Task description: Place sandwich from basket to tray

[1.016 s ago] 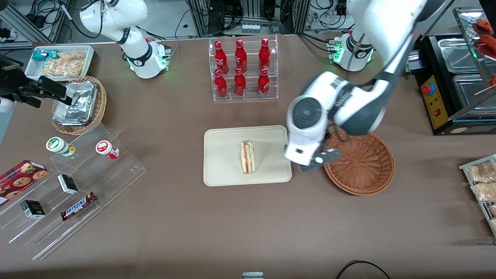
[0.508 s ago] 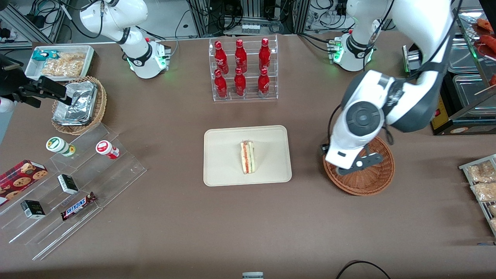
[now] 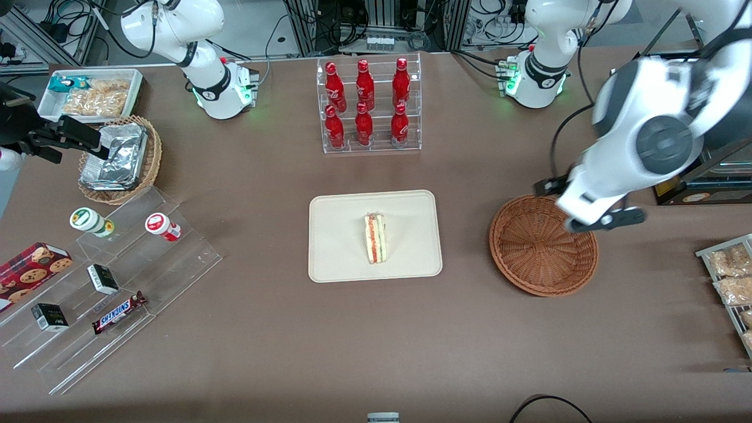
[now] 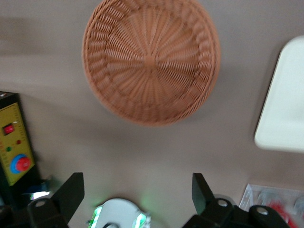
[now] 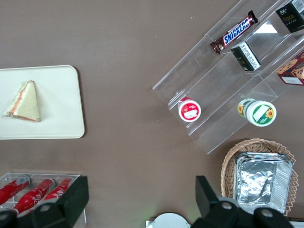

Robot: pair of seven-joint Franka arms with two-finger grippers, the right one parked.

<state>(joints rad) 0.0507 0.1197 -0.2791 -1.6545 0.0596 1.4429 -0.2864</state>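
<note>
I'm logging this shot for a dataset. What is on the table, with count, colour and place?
sandwich: one, beige, on the tray
tray: one, cream, mid-table
basket: one, reddish-brown, empty, beside the tray
bottles: six, red, in a clear rack
foil packets: silver, in a tan basket
white bin: one, holding snacks
clear steps: one, holding jars, boxes and a Snickers
tool: one, black, open, above the basket's edge at the working arm's end
</note>
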